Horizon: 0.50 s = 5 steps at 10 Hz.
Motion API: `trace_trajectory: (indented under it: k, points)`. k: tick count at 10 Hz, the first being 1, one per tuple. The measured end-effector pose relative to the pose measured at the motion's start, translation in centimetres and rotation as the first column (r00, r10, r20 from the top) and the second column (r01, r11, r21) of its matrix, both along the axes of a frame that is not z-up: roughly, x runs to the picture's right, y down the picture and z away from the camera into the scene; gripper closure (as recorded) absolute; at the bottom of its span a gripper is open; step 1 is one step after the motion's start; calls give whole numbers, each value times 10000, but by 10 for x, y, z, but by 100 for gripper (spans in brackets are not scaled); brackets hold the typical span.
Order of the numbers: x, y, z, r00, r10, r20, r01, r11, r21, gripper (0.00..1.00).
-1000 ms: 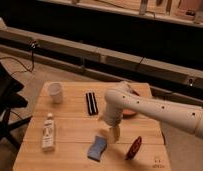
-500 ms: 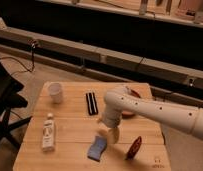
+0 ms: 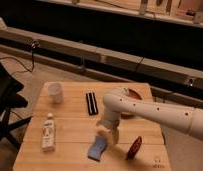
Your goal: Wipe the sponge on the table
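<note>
The light-blue sponge (image 3: 97, 148) lies flat on the pale wooden table (image 3: 70, 125), near its front edge and a little right of centre. My white arm reaches in from the right, and the gripper (image 3: 109, 135) hangs just above the sponge's upper right corner, pointing down at it. Whether it touches the sponge is unclear from this angle.
A dark red elongated object (image 3: 134, 147) lies right of the sponge. A white tube (image 3: 48, 132) rests at the left, a white cup (image 3: 55, 92) at the back left, a black bar (image 3: 91, 103) at centre back. A dark chair (image 3: 5, 100) stands left of the table.
The gripper has dropped slightly lower and closer to the sponge. The sponge and other objects have not moved.
</note>
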<state>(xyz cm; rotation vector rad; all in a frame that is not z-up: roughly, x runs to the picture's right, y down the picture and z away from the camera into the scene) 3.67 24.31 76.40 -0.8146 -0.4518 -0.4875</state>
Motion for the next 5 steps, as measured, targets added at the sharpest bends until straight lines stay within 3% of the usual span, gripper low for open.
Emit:
trace_trajectory:
  k: [2, 5]
  points:
    - [-11, 3, -2, 9859, -437, 1617, 404, 9989, 242, 20]
    - [-23, 11, -6, 9459, -1185, 3021, 1036, 9925, 649, 20]
